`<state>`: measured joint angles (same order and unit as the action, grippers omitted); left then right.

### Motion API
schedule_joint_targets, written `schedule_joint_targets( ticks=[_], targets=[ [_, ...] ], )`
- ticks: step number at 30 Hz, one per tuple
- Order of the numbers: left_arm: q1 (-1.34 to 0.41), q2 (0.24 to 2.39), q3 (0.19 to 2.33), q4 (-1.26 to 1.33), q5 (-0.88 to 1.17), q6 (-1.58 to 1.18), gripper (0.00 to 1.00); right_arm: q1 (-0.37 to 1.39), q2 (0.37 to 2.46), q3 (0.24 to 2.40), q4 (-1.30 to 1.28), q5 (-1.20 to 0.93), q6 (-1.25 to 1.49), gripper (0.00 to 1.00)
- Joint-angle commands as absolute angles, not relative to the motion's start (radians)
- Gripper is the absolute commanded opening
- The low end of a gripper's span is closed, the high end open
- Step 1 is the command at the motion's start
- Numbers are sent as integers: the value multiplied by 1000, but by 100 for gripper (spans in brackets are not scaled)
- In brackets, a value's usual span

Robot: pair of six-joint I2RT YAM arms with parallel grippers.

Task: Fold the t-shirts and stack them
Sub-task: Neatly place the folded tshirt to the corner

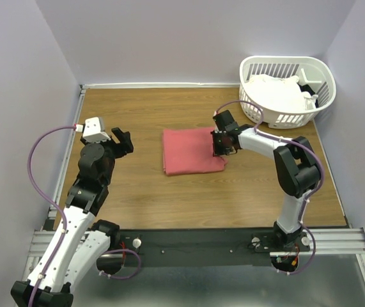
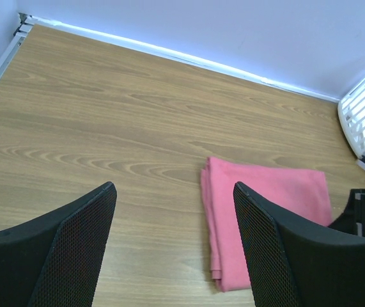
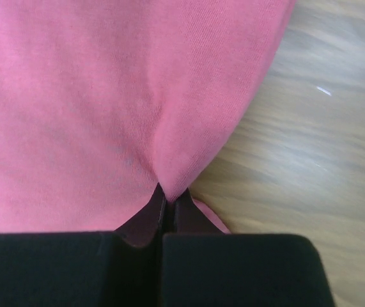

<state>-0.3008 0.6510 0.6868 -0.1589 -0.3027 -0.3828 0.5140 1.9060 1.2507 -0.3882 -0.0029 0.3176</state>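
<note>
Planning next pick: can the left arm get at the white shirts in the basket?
Probably not: the basket sits in the far right corner, beyond the right arm and red shirt.

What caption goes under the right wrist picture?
Right gripper pinching the edge of the coral-red t-shirt on the wooden table.

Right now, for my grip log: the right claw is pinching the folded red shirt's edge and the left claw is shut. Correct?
No: the left claw is open, jaws wide apart in the left wrist view. The right claw is pinching the edge of the folded red shirt.
</note>
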Motion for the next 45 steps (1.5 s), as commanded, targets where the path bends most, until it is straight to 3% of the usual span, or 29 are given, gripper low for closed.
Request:
schedule_joint_targets(
  ticks=[1, 10, 19, 30, 45],
  targets=[
    [-298, 638, 673, -147, -293, -388, 81, 457, 1839, 1169, -452, 133, 331, 0],
    [-307, 637, 667, -146, -302, -393, 81, 344, 1755, 1075, -538, 776, 152, 0],
    [-370, 603, 664, -167, -373, -393, 81, 207, 1698, 968, -500, 1006, 166, 0],
    [-442, 552, 657, -181, -431, -402, 81, 84, 1672, 926, -322, 1072, -106, 1],
    [-456, 595, 655, -181, -428, -405, 81, -115, 1710, 1011, -138, 965, -353, 2]
  ],
)
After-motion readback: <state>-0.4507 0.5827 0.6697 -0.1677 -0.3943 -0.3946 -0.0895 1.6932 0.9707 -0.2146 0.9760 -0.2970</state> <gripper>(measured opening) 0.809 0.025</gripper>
